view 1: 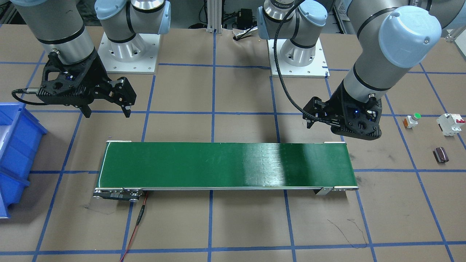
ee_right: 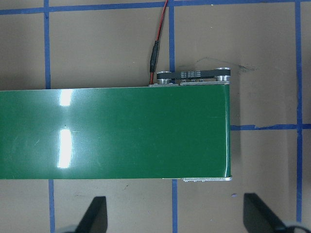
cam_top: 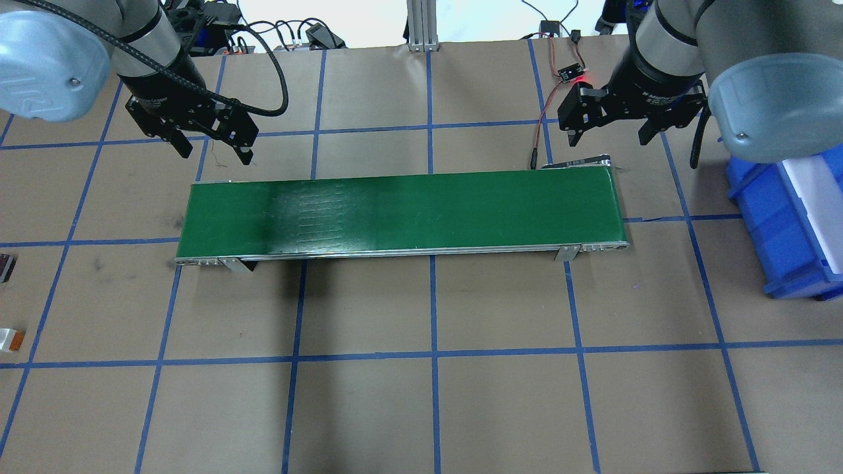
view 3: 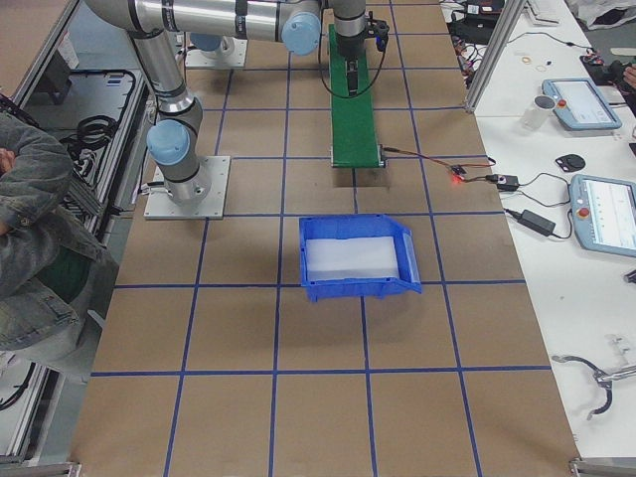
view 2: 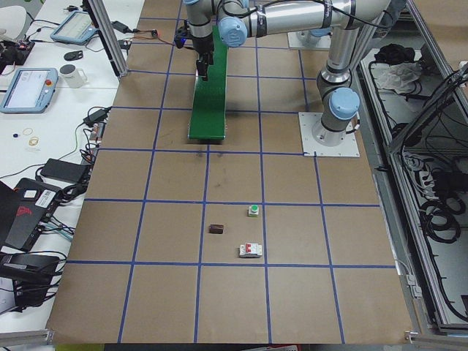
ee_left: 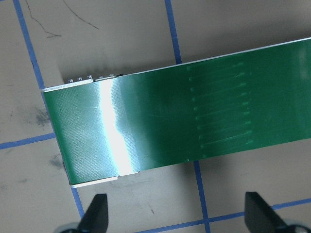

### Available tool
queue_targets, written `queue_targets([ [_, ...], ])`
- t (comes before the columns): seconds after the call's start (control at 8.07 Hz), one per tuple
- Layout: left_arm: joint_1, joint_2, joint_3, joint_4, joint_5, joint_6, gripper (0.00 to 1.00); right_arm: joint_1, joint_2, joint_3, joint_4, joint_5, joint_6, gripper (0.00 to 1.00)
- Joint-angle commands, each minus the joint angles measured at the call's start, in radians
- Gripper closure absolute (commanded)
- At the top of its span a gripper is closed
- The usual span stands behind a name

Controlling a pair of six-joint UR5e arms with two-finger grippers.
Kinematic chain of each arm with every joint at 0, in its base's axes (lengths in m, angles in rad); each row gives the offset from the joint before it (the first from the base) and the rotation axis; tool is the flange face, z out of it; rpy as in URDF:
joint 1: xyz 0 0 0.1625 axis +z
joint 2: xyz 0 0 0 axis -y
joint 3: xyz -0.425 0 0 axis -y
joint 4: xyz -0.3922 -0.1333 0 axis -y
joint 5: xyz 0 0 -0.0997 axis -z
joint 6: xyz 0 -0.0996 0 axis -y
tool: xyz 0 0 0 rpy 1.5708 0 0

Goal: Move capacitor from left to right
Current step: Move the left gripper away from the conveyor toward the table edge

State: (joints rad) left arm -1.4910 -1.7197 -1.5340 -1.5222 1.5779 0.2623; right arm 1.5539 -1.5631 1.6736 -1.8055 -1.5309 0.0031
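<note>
The capacitor (view 1: pixel 440 154), a small dark cylinder, lies on the brown table far out on the robot's left side, beyond the end of the green conveyor belt (view 1: pixel 225 165). It also shows in the exterior left view (view 2: pixel 216 229) and, cut off, at the edge of the overhead view (cam_top: pixel 5 266). My left gripper (cam_top: pixel 212 153) is open and empty, hovering behind the belt's left end, well apart from the capacitor. The left wrist view shows its fingertips (ee_left: pixel 95 216) spread over the table beside the belt. My right gripper (cam_top: pixel 607 138) is open and empty above the belt's right end.
A white push button with a green cap (view 1: pixel 412 120) and a white circuit breaker with red switches (view 1: pixel 450 124) stand close to the capacitor. A blue bin (cam_top: pixel 790 217) sits beyond the belt's right end. A red cable (cam_top: pixel 541 125) runs to the belt's motor end.
</note>
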Motion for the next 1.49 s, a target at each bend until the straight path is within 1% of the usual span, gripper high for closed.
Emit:
queue_targets([
  [0.0, 0.000, -0.001, 0.000, 0.002, -0.001, 0.000, 0.00, -0.001, 0.000, 0.000, 0.000, 0.000, 0.000, 0.00],
  [0.62, 0.002, -0.003, -0.002, 0.005, -0.001, 0.000, 0.00, -0.001, 0.000, 0.000, 0.000, 0.000, 0.000, 0.00],
  [0.87, 0.027, 0.000, -0.003, 0.010, -0.002, 0.003, 0.00, -0.001, 0.000, 0.000, 0.002, -0.002, -0.002, 0.00],
  [1.12, 0.179, -0.014, -0.015, 0.138, -0.001, 0.034, 0.00, -0.001, 0.000, 0.000, 0.002, 0.000, 0.000, 0.00],
  [1.36, 0.311, -0.044, -0.032, 0.183, 0.010, 0.192, 0.00, -0.001, 0.000, 0.002, 0.002, 0.000, 0.000, 0.00],
])
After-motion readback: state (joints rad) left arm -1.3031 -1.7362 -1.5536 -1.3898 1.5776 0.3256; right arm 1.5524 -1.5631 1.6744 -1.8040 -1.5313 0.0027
